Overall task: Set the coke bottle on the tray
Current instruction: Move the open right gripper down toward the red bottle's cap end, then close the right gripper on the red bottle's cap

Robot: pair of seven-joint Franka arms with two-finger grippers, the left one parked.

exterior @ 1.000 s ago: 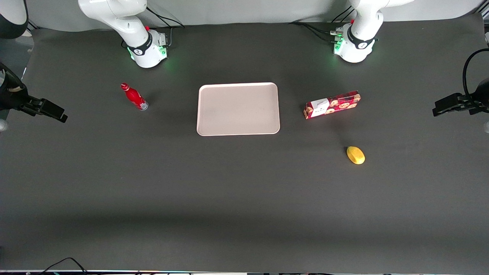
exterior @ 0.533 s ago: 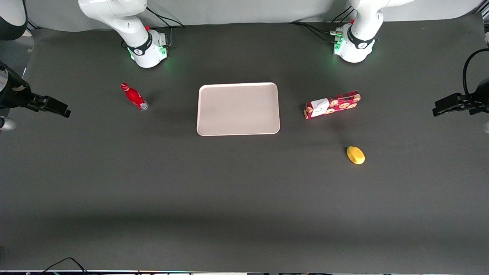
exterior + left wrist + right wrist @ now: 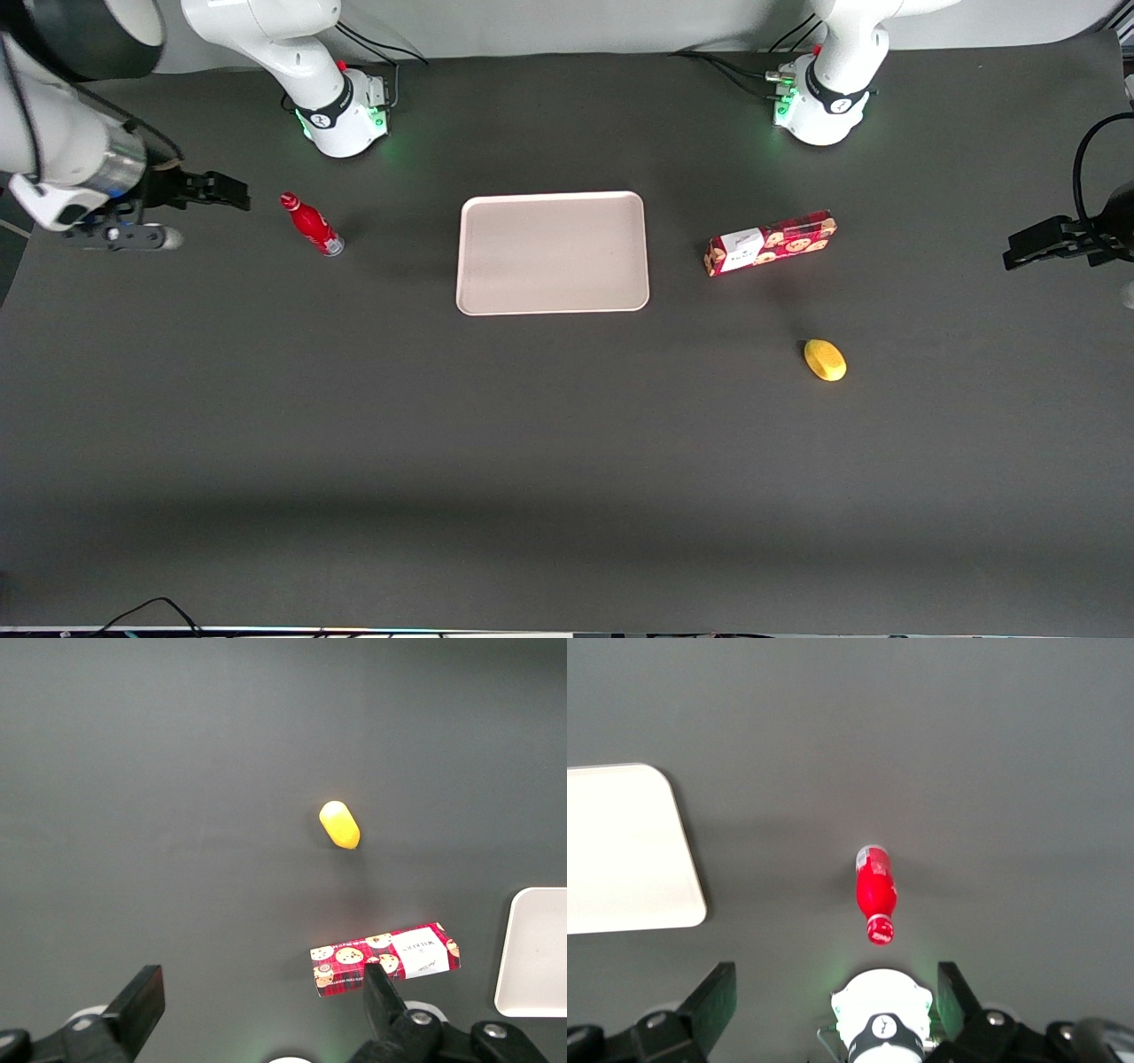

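Note:
The coke bottle (image 3: pixel 310 225) is small, slim and red with a red cap, and stands upright on the dark table toward the working arm's end. It also shows in the right wrist view (image 3: pixel 876 893). The pale beige tray (image 3: pixel 553 252) lies flat in the middle of the table, and one end of it shows in the right wrist view (image 3: pixel 629 849). My gripper (image 3: pixel 232 192) hangs high above the table beside the bottle, farther toward the working arm's end. Its fingers (image 3: pixel 716 997) stand wide apart and hold nothing.
A long red cookie box (image 3: pixel 770 243) lies toward the parked arm's end. A yellow lemon-like object (image 3: pixel 825 360) lies nearer the front camera than the box. The working arm's white base (image 3: pixel 341 111) stands near the bottle, at the table's back edge.
My gripper has swung in from the table's edge toward the bottle and a little away from the front camera. The bottle, tray, box and yellow object have not moved.

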